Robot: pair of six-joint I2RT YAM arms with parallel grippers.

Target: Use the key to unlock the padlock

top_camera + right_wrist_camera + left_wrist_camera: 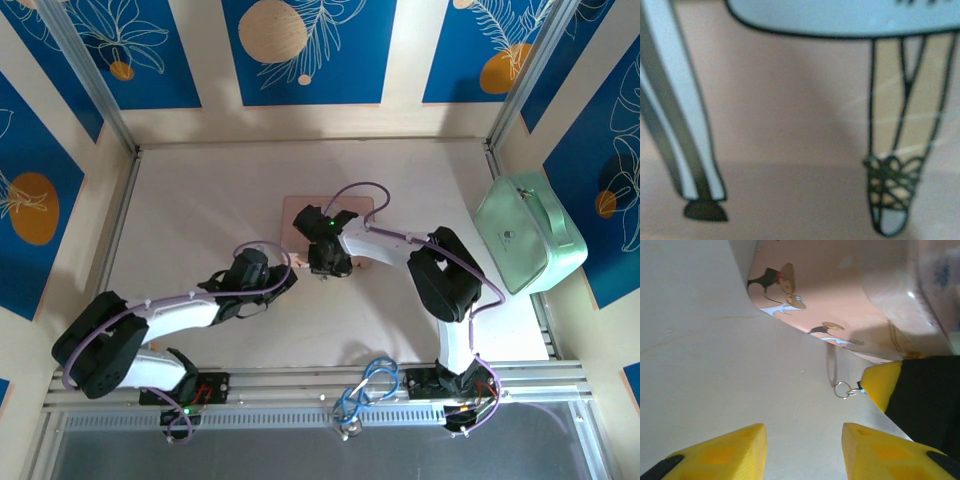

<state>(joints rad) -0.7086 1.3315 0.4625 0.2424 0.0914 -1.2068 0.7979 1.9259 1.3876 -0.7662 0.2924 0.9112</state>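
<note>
Left wrist, key ring (842, 389) just ahead of left gripper (802, 439), apart

Table layout
The box (290, 235) is set mid-frame on the table (200, 220); the case (525, 235) is placed well apart, at the frame's right edge.

A glossy pink box (850, 285), upper right, is reflecting light; the pale table (700, 365) is looking matt and smooth; a small metal ring (842, 390) is glinting silver.
</note>
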